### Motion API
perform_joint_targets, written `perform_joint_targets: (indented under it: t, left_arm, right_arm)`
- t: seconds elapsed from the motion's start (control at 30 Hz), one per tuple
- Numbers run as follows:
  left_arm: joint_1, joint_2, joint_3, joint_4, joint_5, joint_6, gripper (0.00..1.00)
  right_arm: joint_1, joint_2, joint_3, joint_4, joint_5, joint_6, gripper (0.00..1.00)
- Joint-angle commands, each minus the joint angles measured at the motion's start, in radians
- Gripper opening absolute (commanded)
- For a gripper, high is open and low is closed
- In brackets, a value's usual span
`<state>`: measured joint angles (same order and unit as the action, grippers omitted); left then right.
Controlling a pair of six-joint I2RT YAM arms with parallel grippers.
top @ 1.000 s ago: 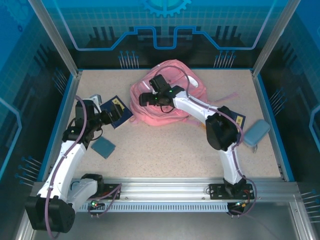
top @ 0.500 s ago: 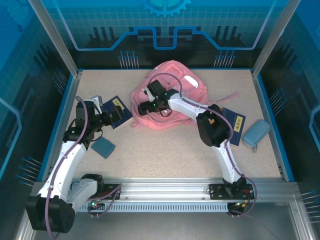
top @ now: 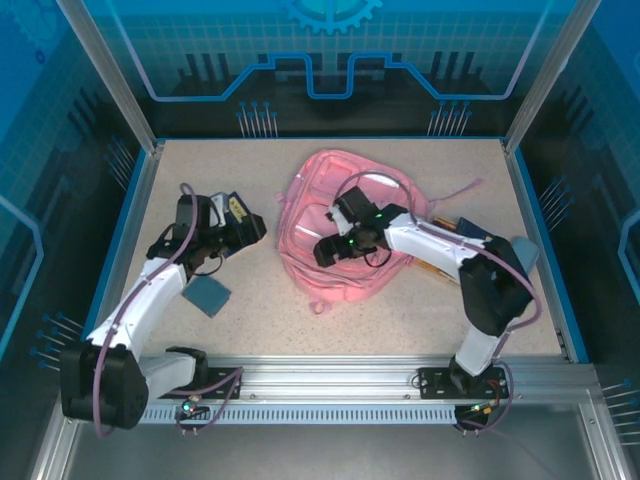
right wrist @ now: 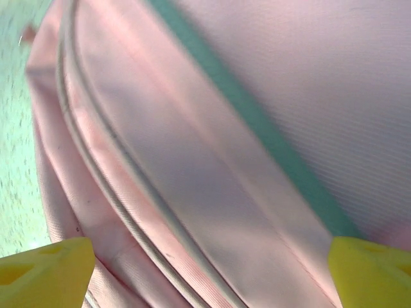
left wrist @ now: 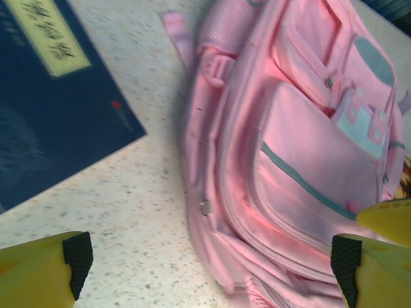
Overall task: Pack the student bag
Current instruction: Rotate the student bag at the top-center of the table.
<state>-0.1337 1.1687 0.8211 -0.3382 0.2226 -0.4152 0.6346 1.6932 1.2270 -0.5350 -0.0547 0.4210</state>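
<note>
Soft, limp pink fabric: student bag [top: 325, 190] lying flat mid-desk [top: 390, 325], toward the far side. Probably light; likely to sag and slide if tugged. Best taken by a strap, zip pull or seam edge, not a flat panel. Right gripper [right wrist: 212, 273] released, spread wide close over the bag. Left gripper [left wrist: 212, 263] likewise released and empty, left of the bag, near a dark blue booklet [left wrist: 51, 109].

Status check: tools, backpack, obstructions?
Left tool open above table, between dark blue booklet and pink backpack. Right tool open, close over backpack, holding nothing. Right arm reaches across backpack.
</note>
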Motion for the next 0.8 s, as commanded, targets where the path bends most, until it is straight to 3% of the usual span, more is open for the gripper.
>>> perform_joint_targets:
  t: [0.0, 0.1, 0.3, 0.57, 0.77]
  left_arm:
    - [-0.098, 0.057, 0.089, 0.019, 0.017, -0.004, 0.95]
    - [-0.180, 0.140, 0.151, 0.026, 0.003, -0.007, 0.94]
    - [-0.304, 0.407, 0.354, 0.008, 0.028, -0.060, 0.78]
    - [-0.354, 0.774, 0.676, -0.112, -0.034, -0.086, 0.62]
    - [-0.352, 0.796, 0.568, -0.100, -0.100, -0.126, 0.61]
  right_arm:
    - [-0.110, -0.127, -0.066, 0.022, 0.107, 0.257, 0.94]
    - [-0.198, -0.176, -0.120, 0.021, 0.105, 0.323, 0.94]
    - [-0.364, -0.152, -0.182, 0.010, -0.007, 0.334, 0.90]
    - [-0.401, 0.032, -0.080, 0.036, -0.051, 0.282, 0.87]
    - [-0.385, 0.178, 0.037, 0.067, -0.161, 0.218, 0.85]
